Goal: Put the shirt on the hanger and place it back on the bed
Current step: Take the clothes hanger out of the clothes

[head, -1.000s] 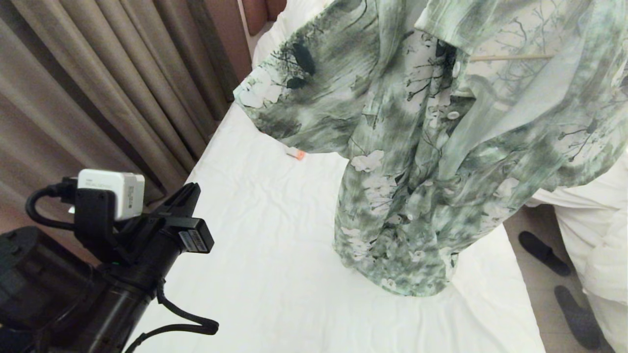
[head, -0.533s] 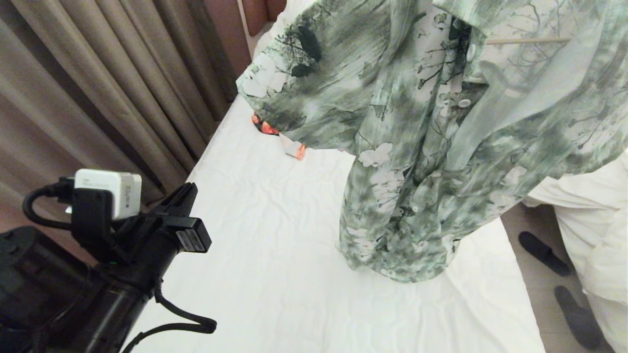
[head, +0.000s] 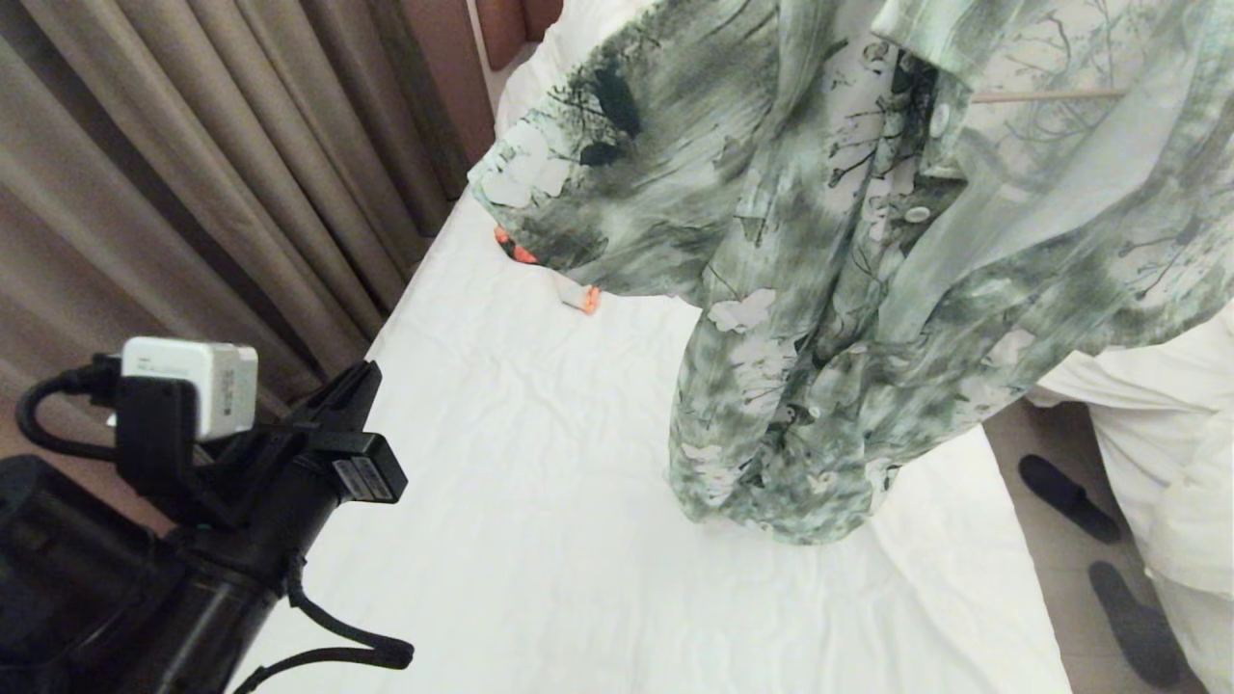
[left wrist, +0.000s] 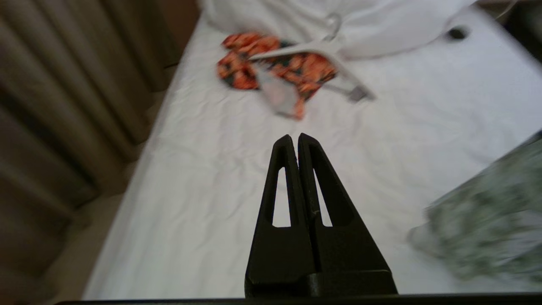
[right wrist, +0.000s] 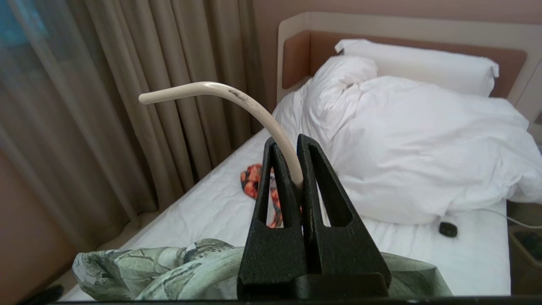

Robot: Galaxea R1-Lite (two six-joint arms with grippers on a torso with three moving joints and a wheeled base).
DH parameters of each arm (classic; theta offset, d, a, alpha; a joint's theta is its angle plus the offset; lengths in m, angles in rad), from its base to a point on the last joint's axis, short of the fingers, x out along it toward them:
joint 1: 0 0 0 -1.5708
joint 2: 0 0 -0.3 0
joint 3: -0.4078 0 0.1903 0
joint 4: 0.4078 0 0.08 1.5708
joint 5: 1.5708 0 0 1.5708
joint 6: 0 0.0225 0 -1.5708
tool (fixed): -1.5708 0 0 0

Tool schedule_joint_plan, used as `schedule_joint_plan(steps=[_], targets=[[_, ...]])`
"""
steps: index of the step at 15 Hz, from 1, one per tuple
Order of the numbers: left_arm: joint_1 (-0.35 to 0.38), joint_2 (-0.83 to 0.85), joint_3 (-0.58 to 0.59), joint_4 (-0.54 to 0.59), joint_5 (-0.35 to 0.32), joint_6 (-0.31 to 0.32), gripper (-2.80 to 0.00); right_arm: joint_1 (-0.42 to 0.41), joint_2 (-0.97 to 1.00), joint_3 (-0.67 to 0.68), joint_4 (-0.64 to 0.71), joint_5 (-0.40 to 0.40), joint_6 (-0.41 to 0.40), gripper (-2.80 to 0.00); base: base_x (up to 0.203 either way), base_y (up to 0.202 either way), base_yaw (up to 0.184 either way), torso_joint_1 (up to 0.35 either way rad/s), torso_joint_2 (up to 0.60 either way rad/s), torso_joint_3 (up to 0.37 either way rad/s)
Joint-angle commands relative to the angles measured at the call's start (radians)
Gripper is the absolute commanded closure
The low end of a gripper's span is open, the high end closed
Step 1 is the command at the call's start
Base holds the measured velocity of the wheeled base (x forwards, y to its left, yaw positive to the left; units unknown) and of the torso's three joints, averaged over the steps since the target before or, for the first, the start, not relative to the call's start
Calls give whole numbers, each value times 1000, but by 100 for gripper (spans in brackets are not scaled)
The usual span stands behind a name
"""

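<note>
The right gripper [right wrist: 296, 169] is clamped on the hanger [right wrist: 237, 110] hook — the shirt [head: 848, 270] dangles over the bed [head: 540, 463] — while the left gripper [left wrist: 295, 146], jaws together, hovers near left.

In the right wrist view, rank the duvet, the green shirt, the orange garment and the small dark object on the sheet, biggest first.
As they look in that view:
1. duvet
2. shirt, partly hidden behind the right pincer
3. orange garment, also partly hidden
4. small dark object
</note>
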Motion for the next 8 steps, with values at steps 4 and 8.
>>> schedule_joint_plan(steps=[4, 8], targets=[[-17, -47, -117, 90, -106, -39, 0, -29, -22, -3, 87, -2, 37, 0, 0, 0, 0, 0, 0, 0], [-77, -100, -332, 337, -112, -43, 0, -93, 23, -3, 90, 13, 54, 0, 0, 0, 0, 0, 0, 0]])
